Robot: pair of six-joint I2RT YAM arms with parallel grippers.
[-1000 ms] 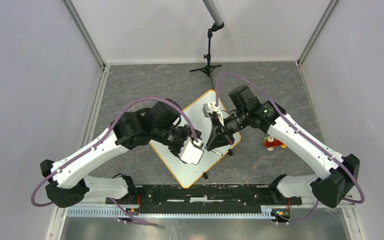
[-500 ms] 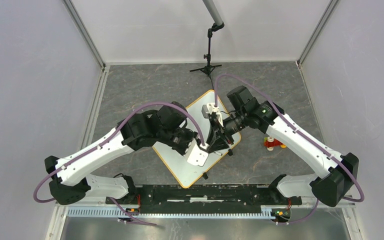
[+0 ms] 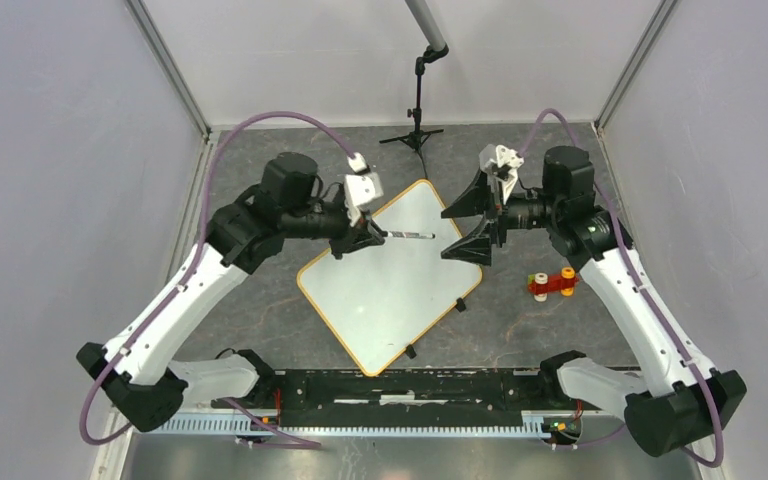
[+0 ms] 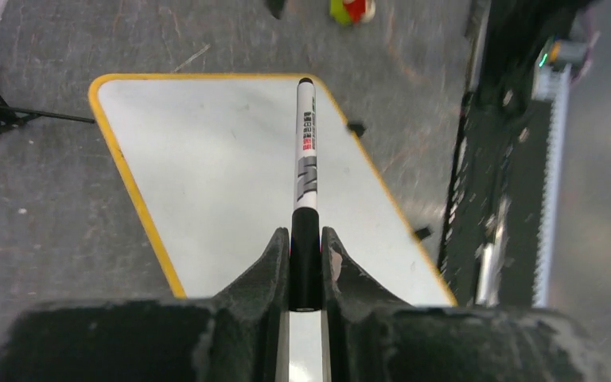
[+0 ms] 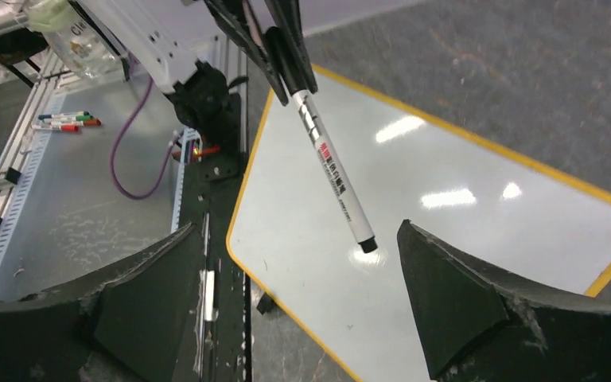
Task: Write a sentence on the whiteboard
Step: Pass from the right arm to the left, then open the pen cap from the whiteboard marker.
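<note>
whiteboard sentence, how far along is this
Done: the left gripper is shut on the marker. In hand: it holds the marker out over the whiteboard, with the right gripper open near the marker's far end. Left: the board shows no lettering in any view, so the whole sentence remains to be written.

The left arm stretched forward and bent inward at the elbow, its wrist level. The left gripper (image 3: pixel 375 232) was pinched tight on one end of a marker (image 3: pixel 412 235). The right arm mirrored it. The right gripper (image 3: pixel 466 221) faced the left one, jaws spread wide, holding nothing.
</note>
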